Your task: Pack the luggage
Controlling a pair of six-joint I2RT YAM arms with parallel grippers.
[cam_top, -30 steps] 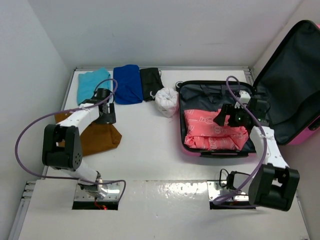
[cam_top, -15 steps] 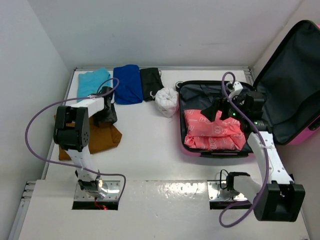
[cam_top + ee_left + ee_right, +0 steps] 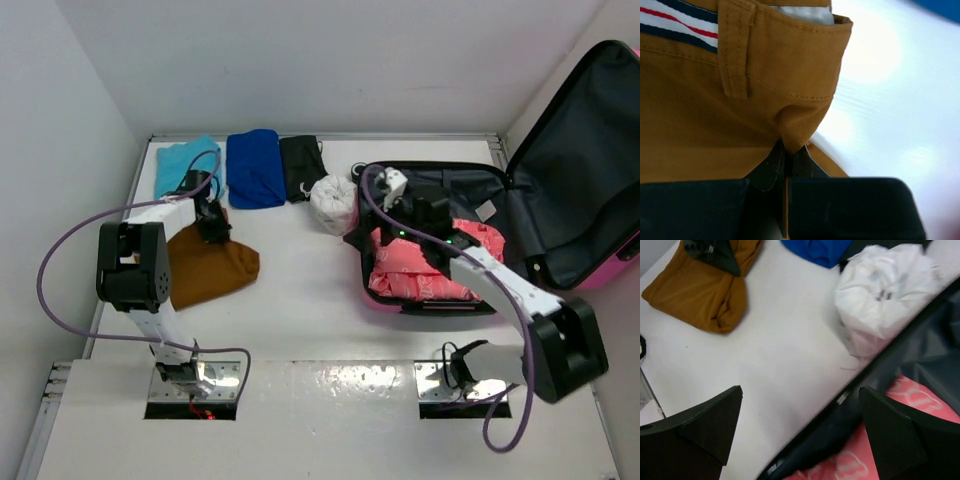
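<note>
I have my left end effector [image 3: 785, 156] pinched shut on a fold of the brown trousers [image 3: 700, 125] under their red, white and navy striped waistband, and my right end effector [image 3: 800, 395] spread wide and empty over the left rim of the open luggage [image 3: 575, 190] at the right of the counter [image 3: 300, 300], where a pink garment [image 3: 430, 275] bears white print too small to read

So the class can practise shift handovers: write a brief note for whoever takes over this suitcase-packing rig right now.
Left gripper: shut on a fold of the brown trousers, left side of the table.
Right gripper: open, empty, over the suitcase near its left rim, beside the white bundle.
Suitcase: open, at the right.
Done: pink garment inside.
Left: trousers, bundle, teal cloth, blue cloth, black cloth.
</note>
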